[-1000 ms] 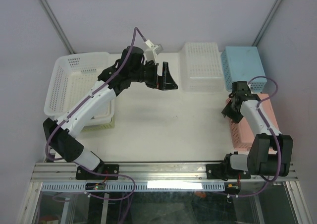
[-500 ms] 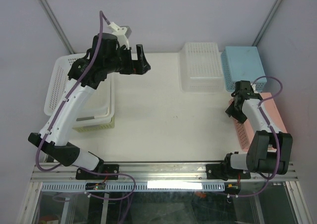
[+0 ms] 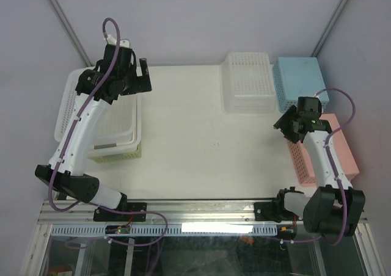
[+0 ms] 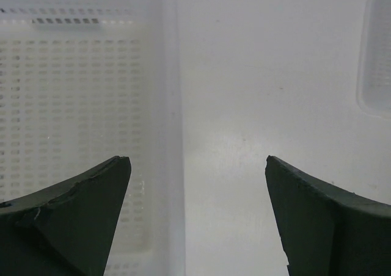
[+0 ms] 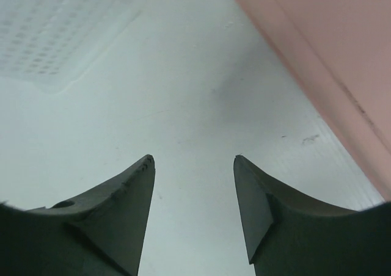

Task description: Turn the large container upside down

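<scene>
Left claw (image 4: 197,160) swung back over large container (image 3: 66,108) rim, spread empty, right claw (image 5: 193,159) spread too

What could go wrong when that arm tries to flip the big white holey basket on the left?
1. The left end effector hangs open over the thin right rim of the large white perforated plastic basket. Gripped at just that one edge, the wide basket might slip or twist loose mid-turn.
2. The large basket appears to sit partly on a pale yellow-green basket. Tipping it could drag that one along.
</scene>
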Tool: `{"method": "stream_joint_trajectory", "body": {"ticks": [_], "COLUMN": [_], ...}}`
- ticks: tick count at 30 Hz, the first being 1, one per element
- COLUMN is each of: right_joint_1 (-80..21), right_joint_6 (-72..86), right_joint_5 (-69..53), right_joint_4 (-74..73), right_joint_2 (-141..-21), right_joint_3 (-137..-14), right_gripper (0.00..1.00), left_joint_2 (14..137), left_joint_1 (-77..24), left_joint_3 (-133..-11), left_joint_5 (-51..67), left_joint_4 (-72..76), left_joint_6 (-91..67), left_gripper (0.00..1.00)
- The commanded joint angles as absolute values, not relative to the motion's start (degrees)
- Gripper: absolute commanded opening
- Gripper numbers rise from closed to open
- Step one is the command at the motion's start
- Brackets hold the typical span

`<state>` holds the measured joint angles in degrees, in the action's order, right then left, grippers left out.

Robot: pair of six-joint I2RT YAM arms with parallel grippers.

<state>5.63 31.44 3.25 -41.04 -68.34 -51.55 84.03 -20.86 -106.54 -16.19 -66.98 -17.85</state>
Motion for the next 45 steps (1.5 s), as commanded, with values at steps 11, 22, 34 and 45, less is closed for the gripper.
{"method": "stream_joint_trajectory", "body": {"ticks": [11,22,34,45], "right_joint_1": [4.55,4.51,4.57,4.57], "right_joint_6": [31.23,31.51,32.07,32.60], "right_joint_5": [-4.09,-3.96,-3.61,-2.69], "right_joint_4": [-42.24,-44.04,-45.26,-46.77], "right_joint_2": [-56.92,-55.69,-54.10,-52.07], "right_joint_3": [-51.74,-54.52,-55.15,-55.51], "right_gripper": [0.59,0.59,0.59,0.59], "left_joint_2": [84.66,83.14,75.61,76.20], "left_joint_1": [-19.10,-19.17,-19.44,-19.47], "left_joint_3": [-95.92,-97.25,-109.17,-122.06], "left_joint_5": [-23.44,-23.31,-23.09,-7.02], "left_joint_4": [-63.12,-63.35,-60.46,-51.57], "left_joint_6": [-19.64,-17.43,-11.18,-12.21], "left_gripper": [0.39,0.00,0.00,0.00]}}
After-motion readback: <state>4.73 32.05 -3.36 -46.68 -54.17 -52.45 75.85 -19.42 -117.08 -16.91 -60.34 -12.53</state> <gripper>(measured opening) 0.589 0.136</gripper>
